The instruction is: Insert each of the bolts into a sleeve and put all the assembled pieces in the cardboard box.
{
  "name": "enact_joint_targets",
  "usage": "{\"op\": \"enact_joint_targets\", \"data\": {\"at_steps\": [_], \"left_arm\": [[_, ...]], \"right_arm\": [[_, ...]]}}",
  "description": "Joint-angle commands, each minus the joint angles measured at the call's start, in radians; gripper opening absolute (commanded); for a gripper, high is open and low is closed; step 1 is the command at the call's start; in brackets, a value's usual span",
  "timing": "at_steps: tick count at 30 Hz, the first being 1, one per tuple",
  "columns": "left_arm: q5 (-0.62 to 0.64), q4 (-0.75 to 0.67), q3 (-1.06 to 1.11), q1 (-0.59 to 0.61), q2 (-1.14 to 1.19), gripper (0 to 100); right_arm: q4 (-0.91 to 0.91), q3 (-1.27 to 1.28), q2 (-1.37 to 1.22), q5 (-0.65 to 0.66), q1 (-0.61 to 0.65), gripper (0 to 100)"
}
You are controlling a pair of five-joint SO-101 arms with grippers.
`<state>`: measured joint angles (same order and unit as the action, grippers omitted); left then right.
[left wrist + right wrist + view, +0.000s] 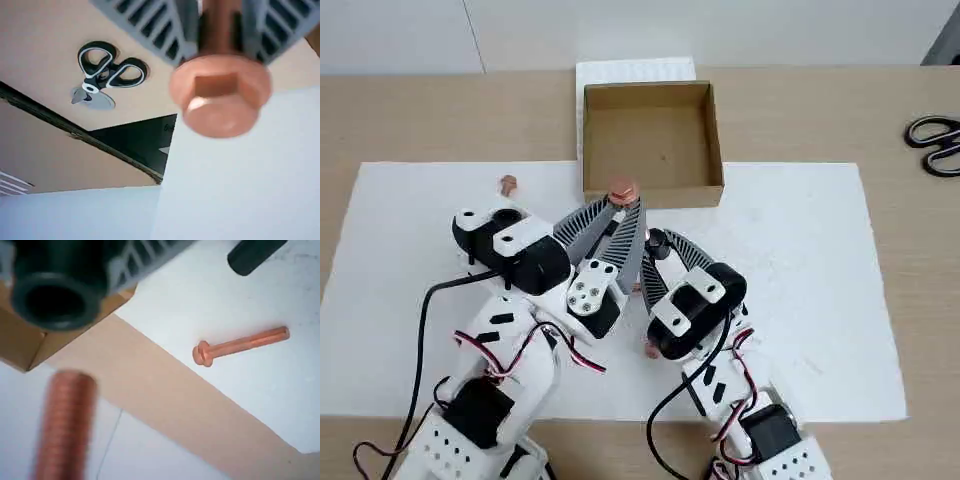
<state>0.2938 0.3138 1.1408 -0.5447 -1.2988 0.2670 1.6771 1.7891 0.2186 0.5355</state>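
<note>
Left gripper (622, 200) is clamping a bolt (622, 187), right gripper (658, 245) gripping a sleeve (57, 287); misalignment is threatening to jam or knock the bolt loose.

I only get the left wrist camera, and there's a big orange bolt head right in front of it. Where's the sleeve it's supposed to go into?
Observer: The right gripper holds a black sleeve close beside your bolt, near the front wall of the cardboard box.
Operator: Is the bolt inside it yet?
Observer: No. The sleeve's open end is dark and hollow, and the bolt's threaded shaft is outside it.
Operator: Are there more bolts?
Observer: Yes, a second bolt lies flat on the white paper.
</note>
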Motion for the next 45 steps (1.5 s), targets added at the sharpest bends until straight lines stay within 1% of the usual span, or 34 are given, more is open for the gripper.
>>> {"op": "enact_joint_targets", "data": {"at_steps": [1, 4, 7, 17, 22, 29, 36, 39, 45], "left_arm": [[0.002, -0.026, 0.010, -0.005, 0.002, 1], [0.002, -0.064, 0.027, -0.020, 0.002, 1], [0.002, -0.069, 0.033, -0.034, 0.002, 1], [-0.008, -0.083, 0.024, -0.028, 0.000, 1], [-0.100, -0.110, 0.021, -0.029, 0.000, 1], [-0.101, -0.123, 0.073, -0.034, 0.002, 1], [-0.101, -0.137, 0.077, -0.035, 0.002, 1], [-0.104, -0.173, 0.079, -0.035, 0.002, 1], [-0.106, -0.175, 0.094, -0.035, 0.002, 1]], "right_arm": [[-0.033, 0.008, 0.025, -0.009, -0.001, 0.5], [-0.048, 0.008, 0.025, -0.011, -0.001, 0.5], [-0.076, 0.008, 0.025, -0.006, -0.001, 0.5], [-0.079, 0.008, 0.025, -0.006, -0.001, 0.5], [-0.079, 0.008, 0.025, -0.006, -0.001, 0.5], [-0.079, 0.008, 0.025, -0.005, 0.001, 0.5], [-0.079, 0.006, 0.025, -0.005, 0.002, 0.5], [-0.079, 0.006, 0.025, -0.005, 0.030, 0.5], [-0.079, 0.006, 0.025, 0.032, 0.047, 0.5]]}}
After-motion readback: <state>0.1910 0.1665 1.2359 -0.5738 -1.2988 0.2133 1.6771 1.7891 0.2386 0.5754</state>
